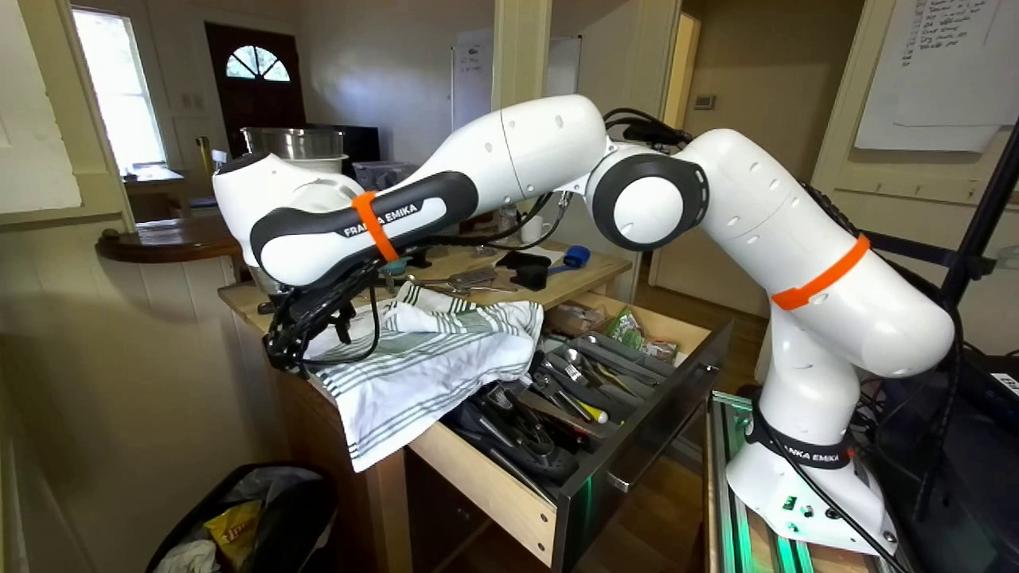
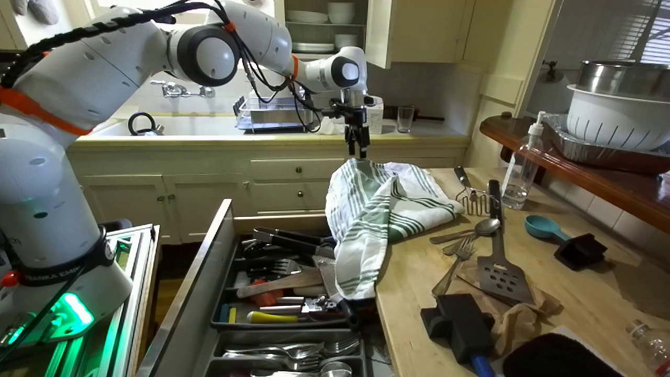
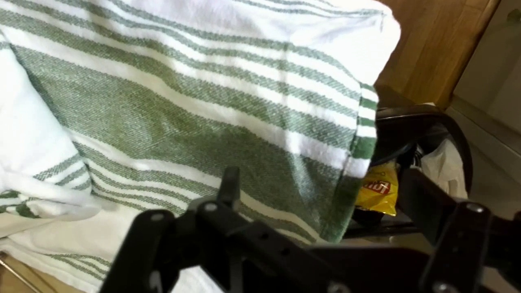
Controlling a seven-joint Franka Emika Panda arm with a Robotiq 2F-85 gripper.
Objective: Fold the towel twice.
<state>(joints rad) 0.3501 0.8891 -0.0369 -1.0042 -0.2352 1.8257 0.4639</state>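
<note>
The towel is a wrinkled white cloth with green-grey stripes. It lies bunched over the counter's corner and hangs onto the open drawer in both exterior views (image 1: 446, 358) (image 2: 366, 225). A part of it is turned over on top of the rest. In the wrist view the towel (image 3: 195, 106) fills the upper left, and its hemmed edge runs between the fingers. My gripper (image 3: 325, 191) is open, with its fingers wide apart. In an exterior view the gripper (image 2: 357, 149) points down just above the towel's far end. Whether a finger touches the cloth cannot be told.
An open drawer (image 1: 589, 469) full of cutlery juts out below the towel. A spatula (image 2: 505, 280), a masher (image 2: 473, 201), spoons and forks lie on the wooden counter (image 2: 413, 314). A trash bin (image 1: 298, 509) with a yellow chip bag (image 3: 378, 189) stands below the counter's end.
</note>
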